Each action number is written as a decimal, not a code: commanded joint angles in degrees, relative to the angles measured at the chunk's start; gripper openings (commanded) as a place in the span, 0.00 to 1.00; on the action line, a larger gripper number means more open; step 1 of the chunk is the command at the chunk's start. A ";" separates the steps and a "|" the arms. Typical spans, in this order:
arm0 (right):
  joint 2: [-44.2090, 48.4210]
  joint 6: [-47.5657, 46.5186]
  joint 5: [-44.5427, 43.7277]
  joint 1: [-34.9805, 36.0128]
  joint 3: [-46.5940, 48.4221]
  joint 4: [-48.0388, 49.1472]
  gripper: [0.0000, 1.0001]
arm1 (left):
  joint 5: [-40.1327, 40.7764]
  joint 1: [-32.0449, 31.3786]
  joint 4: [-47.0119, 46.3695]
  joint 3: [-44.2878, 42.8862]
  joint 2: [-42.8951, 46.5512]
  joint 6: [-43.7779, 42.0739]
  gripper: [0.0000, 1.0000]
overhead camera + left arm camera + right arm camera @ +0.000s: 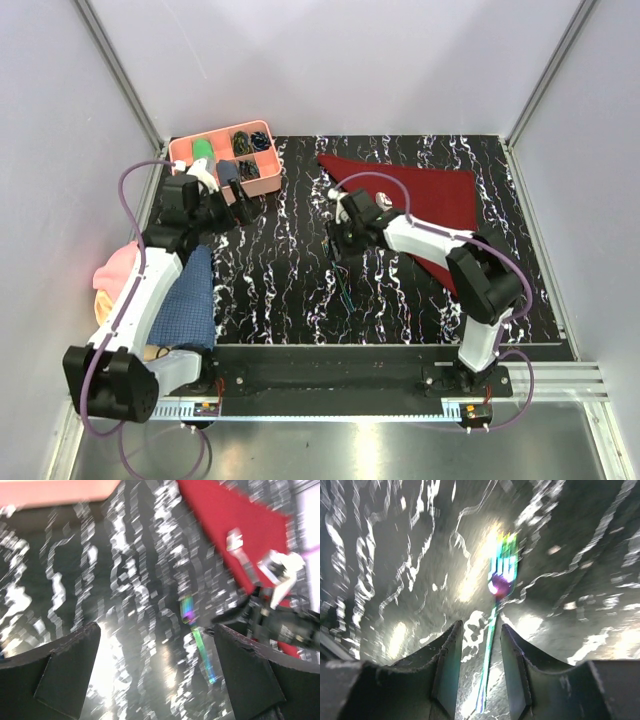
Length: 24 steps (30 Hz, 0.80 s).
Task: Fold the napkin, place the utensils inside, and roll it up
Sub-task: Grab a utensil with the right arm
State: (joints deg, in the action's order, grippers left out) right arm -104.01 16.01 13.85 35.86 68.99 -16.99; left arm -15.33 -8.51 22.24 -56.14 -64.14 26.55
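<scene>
Right wrist view has the right gripper (481,626) straddling the handle of the iridescent fork (501,577), which lies flat on the black marbled counter (395,555). Its jaws are narrowed with a gap either side, so nothing's gripped yet imo. The left gripper (156,627) is wide open and empty, and the dark red napkin (425,195) sits folded in a triangle at the far right, with the fork off it. Main risk: that thin handle lies flush, so the pads could pinch off-centre and flick it away, or just scrape the counter.
</scene>
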 commanded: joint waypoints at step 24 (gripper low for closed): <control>-11.92 -6.43 -16.57 8.70 10.28 -12.00 0.21 | -6.47 7.46 0.88 3.14 -1.43 -6.24 0.99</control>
State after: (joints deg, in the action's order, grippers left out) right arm -113.71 10.83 -0.01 43.94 77.06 -26.06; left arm -19.75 -1.67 26.00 -53.21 -66.39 20.91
